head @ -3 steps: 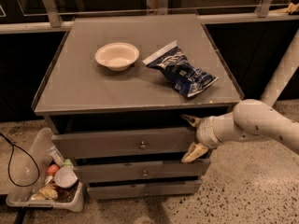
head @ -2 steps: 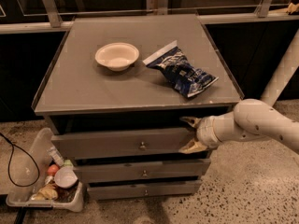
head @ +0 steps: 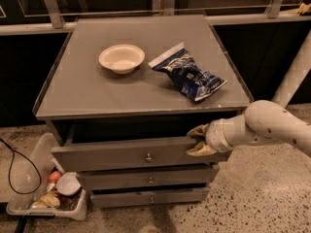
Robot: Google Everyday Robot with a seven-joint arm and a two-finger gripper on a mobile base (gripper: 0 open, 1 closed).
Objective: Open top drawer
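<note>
The top drawer (head: 107, 158) is the wide grey front with a small round knob (head: 148, 156) under the cabinet top. It stands partly pulled out, with a dark gap above it. My gripper (head: 198, 141) is at the drawer front's right end. One finger (head: 197, 130) reaches behind the top edge, and the other finger (head: 200, 151) lies on the front face, so the fingers are closed on the drawer front. The white arm (head: 272, 125) comes in from the right.
A white bowl (head: 121, 58) and a blue chip bag (head: 189, 74) lie on the grey cabinet top (head: 82, 93). Two shorter drawers (head: 150, 180) sit below. A clear bin (head: 26, 178) of items and a black cable (head: 14, 164) lie on the floor at left. A white post (head: 294, 76) stands at right.
The lower finger has moved up, closing the fingers onto the drawer front. The drawer front has come further out towards the camera.
</note>
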